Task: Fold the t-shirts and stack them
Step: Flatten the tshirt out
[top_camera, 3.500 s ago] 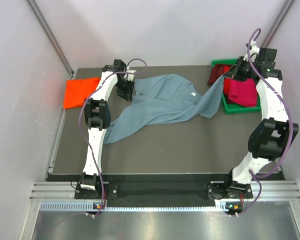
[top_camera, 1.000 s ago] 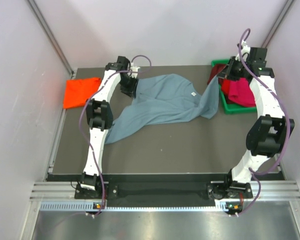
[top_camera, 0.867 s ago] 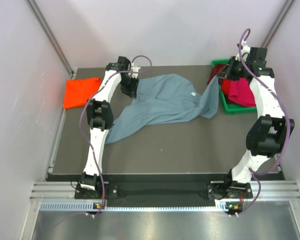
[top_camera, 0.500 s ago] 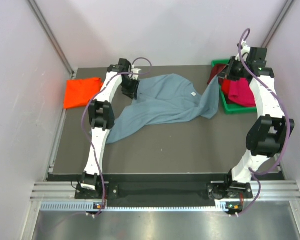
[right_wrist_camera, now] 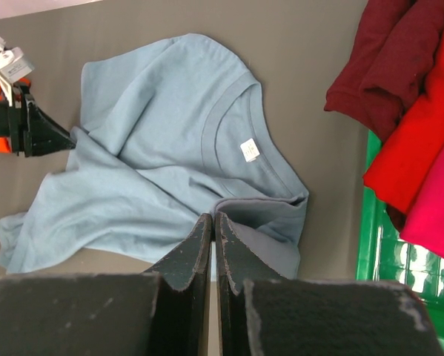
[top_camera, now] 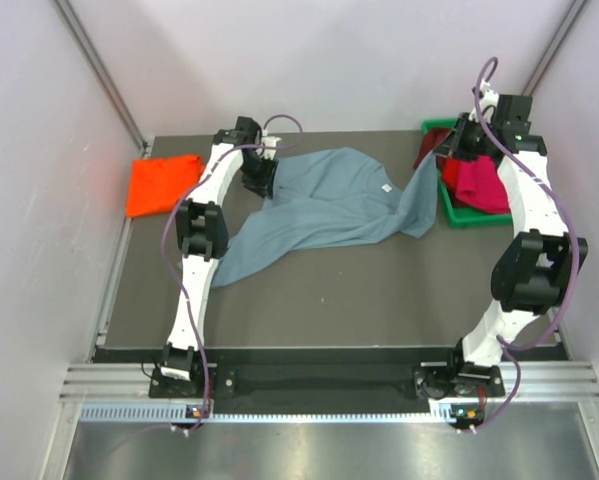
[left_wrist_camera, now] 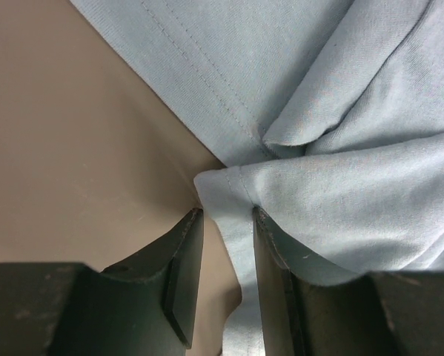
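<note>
A large slate blue-grey t-shirt [top_camera: 324, 205] lies crumpled across the middle of the table, collar tag up. My left gripper [top_camera: 258, 177] sits at its far left edge. In the left wrist view the gripper [left_wrist_camera: 226, 211] is open, with the shirt's hem corner [left_wrist_camera: 229, 185] between the fingertips. My right gripper [top_camera: 457, 146] is up by the bin, shut on the shirt's right end [top_camera: 420, 195], which rises toward it. The right wrist view [right_wrist_camera: 213, 216] shows the jaws pressed together over the shirt [right_wrist_camera: 155, 148]. An orange-red t-shirt [top_camera: 159, 184] lies folded at the far left.
A green bin [top_camera: 474, 217] at the far right holds a magenta shirt [top_camera: 484, 186], a red one [right_wrist_camera: 422, 141] and a dark crimson one [right_wrist_camera: 385, 52] hanging over its rim. Side walls stand close to both table edges.
My left gripper has shifted a little to the right onto the shirt's edge. My right gripper moved slightly left, keeping the shirt's right end up. Little moved in the last second.
</note>
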Robot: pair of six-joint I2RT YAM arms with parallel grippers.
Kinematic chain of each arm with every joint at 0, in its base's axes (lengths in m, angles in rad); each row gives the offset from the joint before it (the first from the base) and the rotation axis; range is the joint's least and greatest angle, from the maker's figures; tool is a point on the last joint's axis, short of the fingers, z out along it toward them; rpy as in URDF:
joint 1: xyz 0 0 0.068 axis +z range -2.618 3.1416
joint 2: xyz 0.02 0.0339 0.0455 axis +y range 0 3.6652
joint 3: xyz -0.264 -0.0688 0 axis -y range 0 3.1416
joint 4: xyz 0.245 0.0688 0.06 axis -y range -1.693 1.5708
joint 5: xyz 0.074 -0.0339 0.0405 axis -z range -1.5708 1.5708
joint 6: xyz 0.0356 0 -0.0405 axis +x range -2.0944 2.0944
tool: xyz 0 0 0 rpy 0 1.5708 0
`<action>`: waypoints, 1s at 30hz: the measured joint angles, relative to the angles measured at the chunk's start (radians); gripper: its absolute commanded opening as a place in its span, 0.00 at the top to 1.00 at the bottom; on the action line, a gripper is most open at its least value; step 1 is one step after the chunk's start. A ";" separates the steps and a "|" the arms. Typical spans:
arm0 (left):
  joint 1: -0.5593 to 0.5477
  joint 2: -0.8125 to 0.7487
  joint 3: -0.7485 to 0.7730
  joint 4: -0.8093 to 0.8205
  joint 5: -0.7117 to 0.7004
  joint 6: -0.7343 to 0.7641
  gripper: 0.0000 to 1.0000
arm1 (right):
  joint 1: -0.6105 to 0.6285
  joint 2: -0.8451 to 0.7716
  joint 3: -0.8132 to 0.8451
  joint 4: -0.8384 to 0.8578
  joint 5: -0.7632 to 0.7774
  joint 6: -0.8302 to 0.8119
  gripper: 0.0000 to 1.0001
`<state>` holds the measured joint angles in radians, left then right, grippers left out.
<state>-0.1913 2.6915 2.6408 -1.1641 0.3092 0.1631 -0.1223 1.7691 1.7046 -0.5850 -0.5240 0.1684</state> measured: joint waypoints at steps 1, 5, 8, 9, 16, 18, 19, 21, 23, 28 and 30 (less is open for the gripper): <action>0.000 -0.003 -0.001 0.000 0.000 0.000 0.61 | 0.001 0.000 0.000 0.000 0.000 -0.002 1.00; 0.004 -0.124 -0.163 0.005 -0.007 0.000 0.61 | 0.002 0.000 0.000 0.000 0.000 -0.004 1.00; 0.010 -0.300 -0.330 -0.010 -0.011 0.000 0.61 | 0.003 0.000 0.000 0.000 0.002 -0.008 1.00; 0.011 -0.352 -0.352 -0.014 -0.011 0.000 0.61 | 0.003 0.001 0.005 -0.001 0.004 -0.010 1.00; 0.018 -0.640 -0.359 0.000 -0.010 0.000 0.61 | 0.011 0.005 0.038 0.015 0.003 -0.012 1.00; 0.018 -0.684 -0.364 0.002 -0.010 0.000 0.61 | 0.011 0.005 0.038 0.017 -0.001 -0.012 1.00; 0.018 -0.699 -0.369 0.001 -0.010 0.000 0.61 | 0.011 0.005 0.038 0.017 -0.001 -0.012 1.00; 0.018 -0.719 -0.385 0.001 -0.010 0.000 0.61 | 0.011 0.005 0.038 0.017 -0.005 -0.012 1.00; 0.018 -0.735 -0.407 0.001 -0.010 0.000 0.61 | 0.011 0.004 0.038 0.019 -0.013 -0.011 1.00; 0.018 -0.787 -0.486 -0.002 -0.011 0.000 0.61 | 0.011 -0.009 0.038 0.020 -0.028 -0.011 1.00; 0.019 -0.821 -0.527 -0.005 -0.011 0.000 0.61 | 0.011 -0.021 0.038 0.020 -0.034 -0.010 1.00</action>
<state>-0.1726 1.8709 2.1139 -1.1687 0.2985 0.1635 -0.1112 1.7485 1.7424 -0.5648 -0.5579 0.1581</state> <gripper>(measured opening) 0.387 0.009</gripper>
